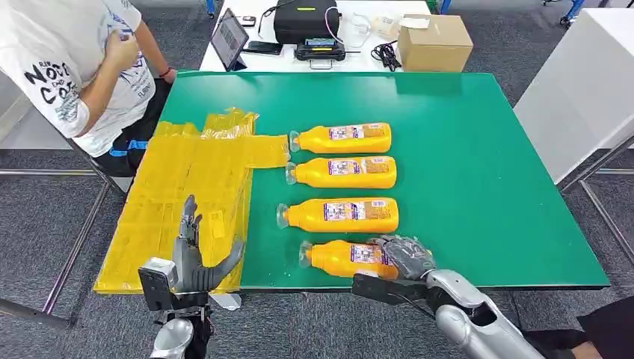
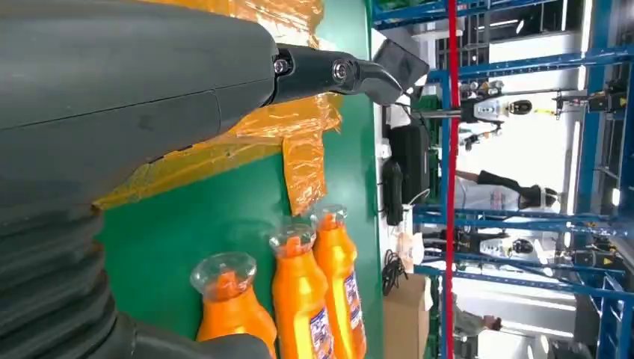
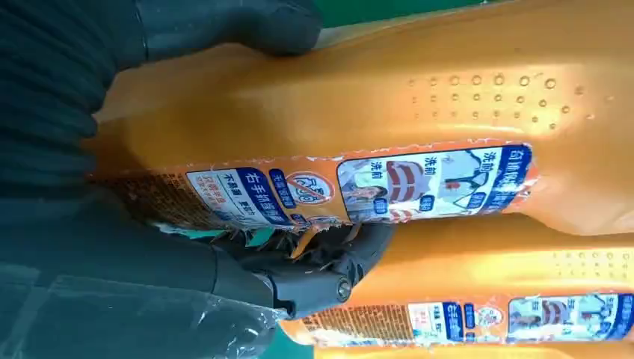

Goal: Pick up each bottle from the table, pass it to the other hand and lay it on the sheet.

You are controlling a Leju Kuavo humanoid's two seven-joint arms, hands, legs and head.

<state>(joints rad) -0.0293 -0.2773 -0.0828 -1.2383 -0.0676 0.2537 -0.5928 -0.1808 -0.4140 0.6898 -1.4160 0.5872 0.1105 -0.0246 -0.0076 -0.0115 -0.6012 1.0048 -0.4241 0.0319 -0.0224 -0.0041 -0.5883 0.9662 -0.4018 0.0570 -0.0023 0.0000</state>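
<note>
Four orange bottles lie on their sides in a column on the green table (image 1: 478,164), caps pointing towards the yellow sheet (image 1: 187,194) at its left. My right hand (image 1: 402,257) grips the base end of the nearest bottle (image 1: 345,258), which still lies by the table's front edge. Close up, its thumb (image 3: 224,26) and fingers (image 3: 314,273) wrap around that bottle (image 3: 374,97), with the second bottle (image 3: 486,262) just beyond. My left hand (image 1: 196,258) is open and holds nothing, fingers spread over the sheet's near edge. Its wrist view shows the thumb (image 2: 329,71), the sheet (image 2: 299,127) and three bottle necks (image 2: 299,292).
A person (image 1: 75,67) sits at the table's far left corner, beside the sheet. Behind the green table a white table carries a tablet (image 1: 228,37), a black case (image 1: 305,19) and a cardboard box (image 1: 434,41). A white cabinet (image 1: 583,82) stands to the right.
</note>
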